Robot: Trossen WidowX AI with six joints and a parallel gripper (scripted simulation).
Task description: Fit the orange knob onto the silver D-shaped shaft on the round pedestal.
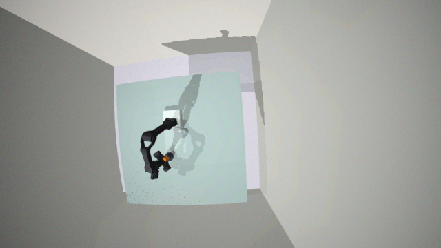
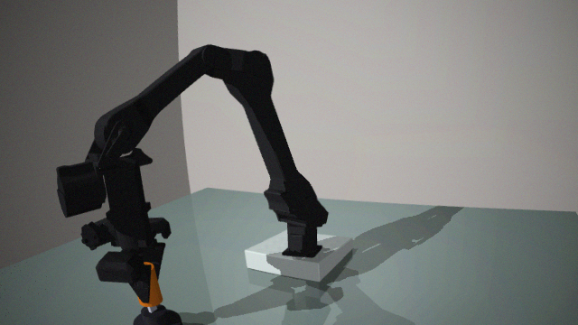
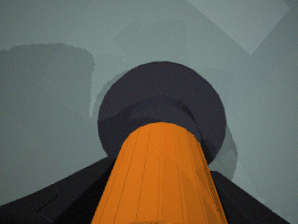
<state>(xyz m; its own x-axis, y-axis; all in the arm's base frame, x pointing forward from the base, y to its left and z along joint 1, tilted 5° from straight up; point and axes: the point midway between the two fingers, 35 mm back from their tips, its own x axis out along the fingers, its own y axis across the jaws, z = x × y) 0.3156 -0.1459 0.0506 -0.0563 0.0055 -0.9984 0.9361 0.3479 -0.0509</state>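
Observation:
My gripper (image 2: 146,282) (image 1: 165,159) is shut on the orange knob (image 2: 151,289) (image 3: 160,189) (image 1: 166,158), which points straight down. The knob's lower end sits on the top of the silver shaft (image 2: 150,310); a short piece of the shaft shows between the knob and the dark round pedestal (image 2: 157,317) (image 3: 127,106). In the wrist view the knob covers the pedestal's middle and hides the shaft. The knob's hole and the shaft's flat side are hidden.
The arm's base stands on a white block (image 2: 312,264) (image 1: 169,115) in the middle of the glassy green table (image 2: 452,271) (image 1: 213,172). Grey walls rise behind and to the left of the table.

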